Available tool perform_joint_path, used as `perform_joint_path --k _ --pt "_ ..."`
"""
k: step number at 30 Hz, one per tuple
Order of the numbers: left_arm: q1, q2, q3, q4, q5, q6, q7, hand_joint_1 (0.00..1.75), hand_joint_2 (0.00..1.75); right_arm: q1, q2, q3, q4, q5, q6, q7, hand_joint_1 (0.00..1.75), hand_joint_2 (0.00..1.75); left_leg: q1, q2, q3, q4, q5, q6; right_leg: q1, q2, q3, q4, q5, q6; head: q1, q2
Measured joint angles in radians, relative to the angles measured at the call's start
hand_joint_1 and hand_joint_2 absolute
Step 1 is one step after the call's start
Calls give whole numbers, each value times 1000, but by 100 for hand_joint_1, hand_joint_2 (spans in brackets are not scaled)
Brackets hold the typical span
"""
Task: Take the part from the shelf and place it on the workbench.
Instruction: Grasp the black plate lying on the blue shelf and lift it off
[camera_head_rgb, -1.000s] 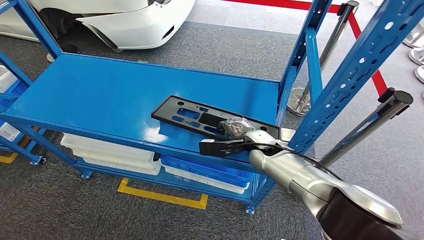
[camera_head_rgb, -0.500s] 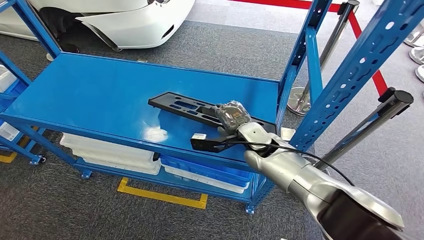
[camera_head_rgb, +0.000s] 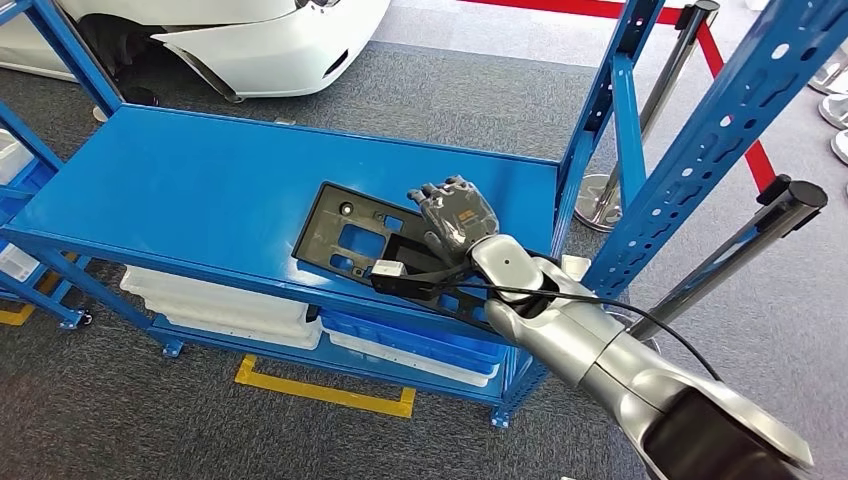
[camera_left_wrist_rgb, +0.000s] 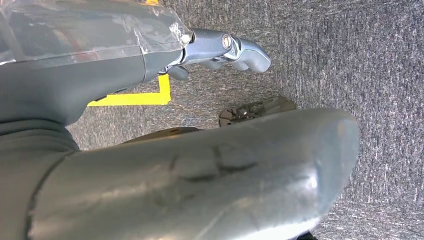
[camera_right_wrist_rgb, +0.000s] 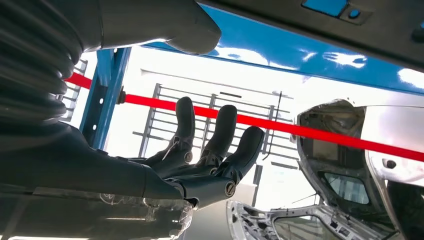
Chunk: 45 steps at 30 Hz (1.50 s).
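Since a second ago the black part (camera_head_rgb: 372, 243) has turned on the blue shelf (camera_head_rgb: 200, 190): it lay as a long strip slanting toward the right of the frame, and now shows its broad perforated face, its near edge reaching the shelf's front lip at lower centre of the head view. Its far corner sits left of centre, and its right portion passes under the right robot hand (camera_head_rgb: 455, 215). That robot hand was already over the part, and now its back faces the camera with the fingers (camera_head_rgb: 445, 190) spread and pointing toward the far side of the shelf. In the right wrist view the same robot hand (camera_right_wrist_rgb: 200, 160) has its fingers (camera_right_wrist_rgb: 220, 127) bent and apart with nothing between them, while the thumb (camera_right_wrist_rgb: 165, 25) stands well clear, near the dark underside of the part (camera_right_wrist_rgb: 320, 20) along the upper edge of that picture. Whether palm or thumb actually presses on the part cannot be told.

A small white-topped black box (camera_head_rgb: 390, 273) on a cable is fixed to the left side of the wrist.

The left robot hand (camera_left_wrist_rgb: 220, 47) hangs over grey carpet (camera_left_wrist_rgb: 350, 60) beside a yellow floor marking (camera_left_wrist_rgb: 150, 97); its fingers are extended, only slightly bent, with nothing in them.

Under the shelf are white and blue bins (camera_head_rgb: 230, 305). A white car body (camera_head_rgb: 250, 40) fills the upper left of the head view, and a red barrier belt (camera_head_rgb: 735, 100) runs at the upper right.
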Motion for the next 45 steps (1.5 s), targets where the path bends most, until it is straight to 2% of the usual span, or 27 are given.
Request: perform_joint_path --k 3,9,19,29,36,45 --pt "0 0 0 0 0 0 -1 0 0 4 0 -14 -8 -4 9 -3 0 175 0 0 0 0 0 0 0 0 0 0 0 0 0 0" --pt "0 0 1 0 0 0 -3 0 0 11 0 -48 -7 -117 57 -34 0 175 0 0 -1 0 0 0 0 0 0 0 0 0 0 0" --pt "0 0 1 0 0 0 -3 0 0 11 0 -73 15 -280 85 -60 0 175 0 0 -1 0 0 0 0 0 -1 0 0 0 0 0" --pt "0 0 2 0 0 0 -4 0 0 10 1 -72 38 -321 107 -59 0 175 0 0 -1 0 0 0 0 0 -1 0 0 0 0 0" --pt "0 0 3 0 1 0 -6 0 0 10 8 -59 81 -395 154 -64 0 175 0 0 -2 0 0 0 0 0 -1 0 0 0 0 0" --pt "0 0 3 0 1 0 -8 0 0 12 29 -28 146 -405 163 -77 0 175 0 -1 -2 0 0 0 0 0 -2 0 0 0 0 0"
